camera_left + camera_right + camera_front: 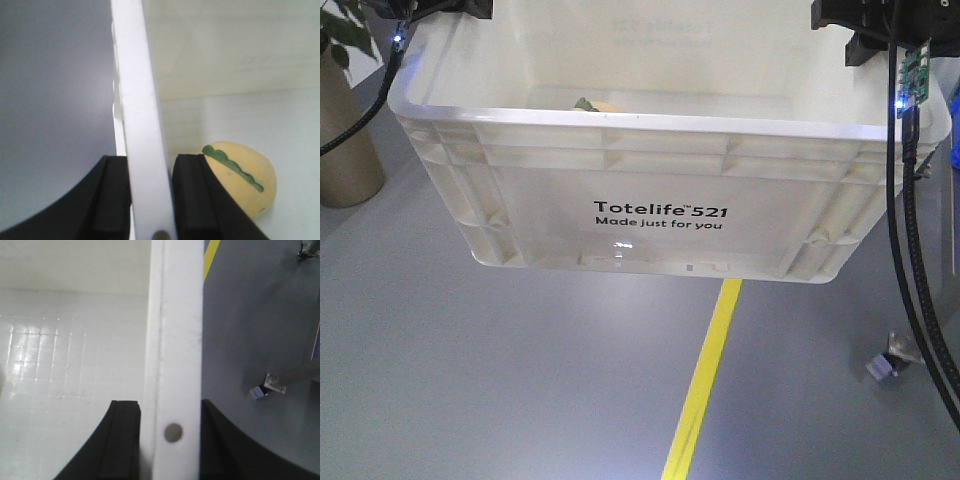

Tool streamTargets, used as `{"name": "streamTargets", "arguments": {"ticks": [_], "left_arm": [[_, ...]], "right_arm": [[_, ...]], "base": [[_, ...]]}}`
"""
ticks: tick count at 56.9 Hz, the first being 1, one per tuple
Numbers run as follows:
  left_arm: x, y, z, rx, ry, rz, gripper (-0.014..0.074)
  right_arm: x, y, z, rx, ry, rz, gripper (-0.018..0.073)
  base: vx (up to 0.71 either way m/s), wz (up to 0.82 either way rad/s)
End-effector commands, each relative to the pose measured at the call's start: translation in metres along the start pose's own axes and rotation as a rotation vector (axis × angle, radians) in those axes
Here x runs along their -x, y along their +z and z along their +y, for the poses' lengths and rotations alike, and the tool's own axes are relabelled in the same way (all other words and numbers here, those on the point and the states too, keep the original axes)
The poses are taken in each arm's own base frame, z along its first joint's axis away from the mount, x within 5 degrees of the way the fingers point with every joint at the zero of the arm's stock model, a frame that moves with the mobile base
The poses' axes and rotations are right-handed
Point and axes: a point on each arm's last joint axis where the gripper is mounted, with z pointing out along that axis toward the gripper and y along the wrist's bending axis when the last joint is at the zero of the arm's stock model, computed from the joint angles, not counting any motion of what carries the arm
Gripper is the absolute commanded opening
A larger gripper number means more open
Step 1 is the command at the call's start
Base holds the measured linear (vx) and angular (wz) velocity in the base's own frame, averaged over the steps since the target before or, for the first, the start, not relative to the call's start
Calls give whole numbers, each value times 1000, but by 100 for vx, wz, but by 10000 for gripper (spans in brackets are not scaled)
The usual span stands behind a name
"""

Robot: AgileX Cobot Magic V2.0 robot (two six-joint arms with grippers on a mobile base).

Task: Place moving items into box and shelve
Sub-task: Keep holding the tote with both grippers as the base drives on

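Above the grey floor (470, 380) and its yellow line (705, 390), the white crate (660, 220) hung clear of any support, carried level between the two arms. The left gripper (150, 195) was clamped narrowly on the crate's left wall, one black finger outside and one inside, and the right gripper (170, 440) pinched the opposite wall the same way. Holding both sides at once probably kept so wide a load from tipping on its way to a shelf. The pale beige lump (245, 182) with its green stem lay on the crate's bottom, just beside the left inner finger; from the front only its top peeked over the near rim.

The reddish-brown lump could not be found in any view, since the near wall and the rims hid much of the interior. No shelf was visible. Both grippers were cropped at the top edge of the front view, and a small metal object (888, 360) on the floor was too small to identify.
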Motion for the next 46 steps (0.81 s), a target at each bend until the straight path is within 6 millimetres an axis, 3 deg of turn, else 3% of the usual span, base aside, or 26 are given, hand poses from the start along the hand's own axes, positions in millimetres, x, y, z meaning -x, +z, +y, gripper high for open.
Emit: {"name": "streamTargets", "arguments": {"ticks": [1, 46], "left_arm": [[27, -46, 7, 46, 71, -252, -1], [27, -43, 7, 46, 71, -247, -1]], "right_arm": [[16, -38, -21, -101, -33, -201, -5], [16, -35, -21, -104, -34, -190, -5]], "base": [[60, -6], [60, -14]]}}
